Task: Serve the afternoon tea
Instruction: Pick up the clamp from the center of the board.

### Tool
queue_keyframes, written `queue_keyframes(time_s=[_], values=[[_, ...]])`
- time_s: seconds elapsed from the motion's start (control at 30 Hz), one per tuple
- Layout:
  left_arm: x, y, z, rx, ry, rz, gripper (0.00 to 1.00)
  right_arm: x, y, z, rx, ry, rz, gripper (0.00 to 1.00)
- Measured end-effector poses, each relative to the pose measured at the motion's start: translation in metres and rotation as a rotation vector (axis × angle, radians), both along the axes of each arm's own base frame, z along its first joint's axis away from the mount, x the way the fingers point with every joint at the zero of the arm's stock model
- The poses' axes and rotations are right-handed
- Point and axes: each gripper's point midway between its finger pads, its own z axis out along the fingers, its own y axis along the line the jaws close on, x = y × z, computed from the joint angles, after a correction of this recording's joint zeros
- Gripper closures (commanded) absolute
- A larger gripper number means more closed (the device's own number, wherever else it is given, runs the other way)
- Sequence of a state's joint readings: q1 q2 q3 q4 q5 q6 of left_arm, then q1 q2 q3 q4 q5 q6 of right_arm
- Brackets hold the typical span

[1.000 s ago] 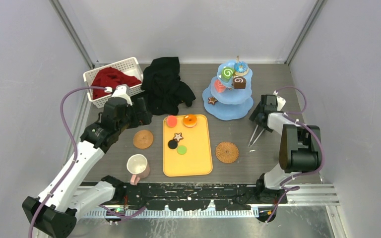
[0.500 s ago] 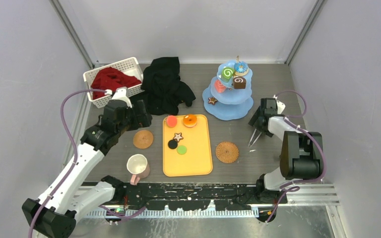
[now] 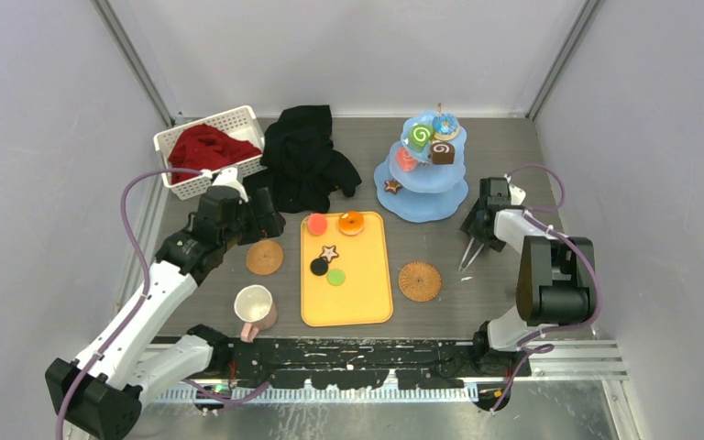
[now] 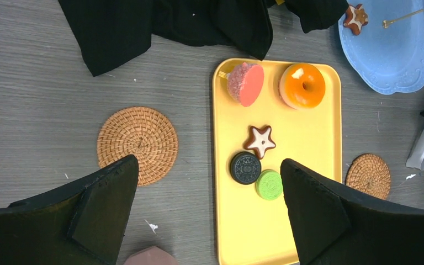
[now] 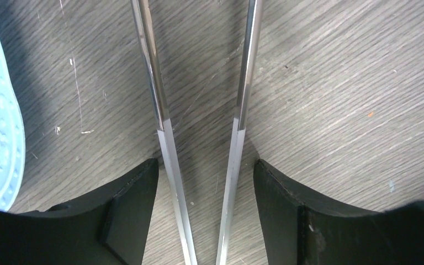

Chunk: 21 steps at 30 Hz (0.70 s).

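The pale-blue three-tier stand (image 3: 440, 203) at the back right holds a green swirl roll (image 3: 420, 137), a blue donut (image 3: 445, 125), a brown cube (image 3: 442, 152) and a star cookie (image 3: 391, 186). The cream mug with a pink handle (image 3: 255, 307) stands at the front left. A pink sweet (image 4: 245, 84), an orange donut (image 4: 302, 85), a star cookie (image 4: 260, 141) and black (image 4: 245, 167) and green (image 4: 269, 184) cookies lie on the yellow tray (image 4: 314, 221). My left gripper (image 3: 261, 209) (image 4: 208, 163) hovers open left of the tray. My right gripper (image 3: 474, 223) (image 5: 205, 163) is open around the arms of metal tongs (image 5: 165, 138) lying on the table. No grey mug shows.
A black cloth (image 3: 304, 160) lies at the back centre. A white basket with red cloth (image 3: 203, 147) is at the back left. Two woven coasters (image 3: 264, 258) (image 3: 419, 280) flank the tray. Grey walls enclose the table.
My left gripper has lowered slightly. My right gripper has shifted slightly over the tongs. Nothing was picked up or released.
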State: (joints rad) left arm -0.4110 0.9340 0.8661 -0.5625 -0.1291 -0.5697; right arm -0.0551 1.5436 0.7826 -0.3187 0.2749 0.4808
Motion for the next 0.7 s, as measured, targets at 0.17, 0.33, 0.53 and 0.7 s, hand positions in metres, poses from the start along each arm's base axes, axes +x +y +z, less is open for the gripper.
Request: queue_keyframes(time_s=[0.17, 0.33, 0.53, 0.7], values=[[0.001, -0.001, 0.0, -0.01, -0.003, 0.001, 0.01, 0.008, 0.003, 0.001, 0.003, -0.004, 0.008, 0.67], [0.001, -0.004, -0.001, -0.021, -0.005, -0.01, 0.01, 0.009, 0.007, 0.002, 0.018, -0.007, 0.019, 0.99], [0.002, -0.005, -0.003, -0.019, -0.006, -0.012, 0.01, -0.021, 0.015, 0.031, 0.055, -0.002, 0.028, 0.99], [0.003, -0.004, -0.004, -0.012, -0.002, -0.013, 0.01, -0.047, 0.031, 0.091, 0.122, -0.141, 0.058, 0.99]])
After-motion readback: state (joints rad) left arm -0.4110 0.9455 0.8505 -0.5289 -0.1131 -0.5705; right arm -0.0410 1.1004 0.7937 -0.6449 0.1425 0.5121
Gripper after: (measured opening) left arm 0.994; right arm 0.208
